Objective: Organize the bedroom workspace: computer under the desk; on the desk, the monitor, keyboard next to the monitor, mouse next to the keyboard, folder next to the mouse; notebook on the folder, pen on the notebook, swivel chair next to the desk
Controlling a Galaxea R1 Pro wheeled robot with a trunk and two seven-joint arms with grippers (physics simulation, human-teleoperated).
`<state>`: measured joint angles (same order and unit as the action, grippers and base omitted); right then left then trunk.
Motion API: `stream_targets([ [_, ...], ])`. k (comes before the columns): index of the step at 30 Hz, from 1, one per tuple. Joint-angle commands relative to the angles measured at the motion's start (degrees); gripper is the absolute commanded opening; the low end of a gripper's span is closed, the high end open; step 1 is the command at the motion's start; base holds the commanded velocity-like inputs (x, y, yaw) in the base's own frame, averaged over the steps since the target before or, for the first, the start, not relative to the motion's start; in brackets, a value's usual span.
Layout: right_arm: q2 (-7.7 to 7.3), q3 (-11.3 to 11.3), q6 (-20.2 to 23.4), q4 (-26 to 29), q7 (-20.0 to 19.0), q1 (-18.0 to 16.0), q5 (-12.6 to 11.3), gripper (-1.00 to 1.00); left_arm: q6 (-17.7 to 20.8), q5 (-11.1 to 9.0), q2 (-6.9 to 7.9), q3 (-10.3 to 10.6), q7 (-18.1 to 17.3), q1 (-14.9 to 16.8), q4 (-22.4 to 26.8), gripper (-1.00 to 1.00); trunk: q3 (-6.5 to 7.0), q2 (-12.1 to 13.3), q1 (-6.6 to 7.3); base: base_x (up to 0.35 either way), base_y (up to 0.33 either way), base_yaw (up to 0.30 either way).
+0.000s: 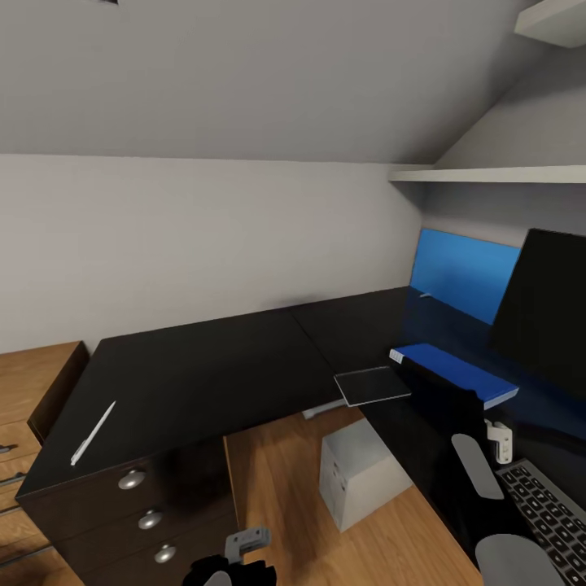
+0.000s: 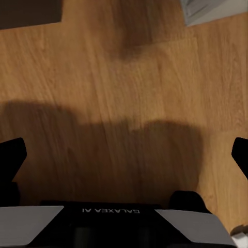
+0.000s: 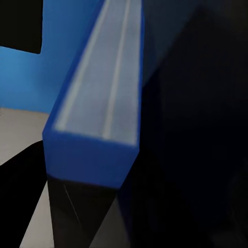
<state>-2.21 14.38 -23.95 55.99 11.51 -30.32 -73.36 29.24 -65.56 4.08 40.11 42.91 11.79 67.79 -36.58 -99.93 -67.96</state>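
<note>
Head view: pen (image 1: 92, 433) lies on the counter (image 1: 212, 366); left gripper (image 2: 124, 155) spread apart; right gripper's state unclear.

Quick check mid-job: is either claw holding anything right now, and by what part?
The left claw is open over bare wooden floor, holding nothing. For the right claw it cannot be told: its wrist camera is close against a blue folder, fingers only partly seen.

A slim white pen (image 1: 92, 434) lies at nine o'clock on the dark L-shaped wooden desk (image 1: 220, 366); a grey keyboard (image 1: 545, 513) sits at four o'clock, a black monitor (image 1: 545, 313) at three.
</note>
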Motion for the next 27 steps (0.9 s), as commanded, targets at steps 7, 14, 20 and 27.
stream_targets([
  [7,0.05,0.09,-0.42,-0.04,-0.13,0.00,-1.15,-1.00,0.02,-0.36,0.04,0.21,0.50,0.07,-0.19,1.00,-0.07,-0.02,-0.01,0.026,0.000,0.000],
  [14,-0.15,0.05,0.71,0.17,-0.61,0.00,-1.05,-1.00,-0.12,-0.40,0.05,0.15,0.62,0.07,-0.21,1.00,-0.07,-0.02,-0.01,0.001,0.000,0.000],
  [20,-0.16,-0.03,2.61,0.14,-1.14,0.00,-0.77,-1.00,-0.21,-0.38,0.13,0.15,0.58,0.07,-0.21,1.00,-0.07,-0.02,-0.01,0.000,0.000,0.000],
  [27,0.32,-0.21,2.68,1.09,-2.70,0.03,0.00,-1.00,-0.43,-0.18,-0.46,0.18,0.66,0.07,-0.62,1.00,-0.07,-0.02,-0.01,0.000,0.000,0.000],
])
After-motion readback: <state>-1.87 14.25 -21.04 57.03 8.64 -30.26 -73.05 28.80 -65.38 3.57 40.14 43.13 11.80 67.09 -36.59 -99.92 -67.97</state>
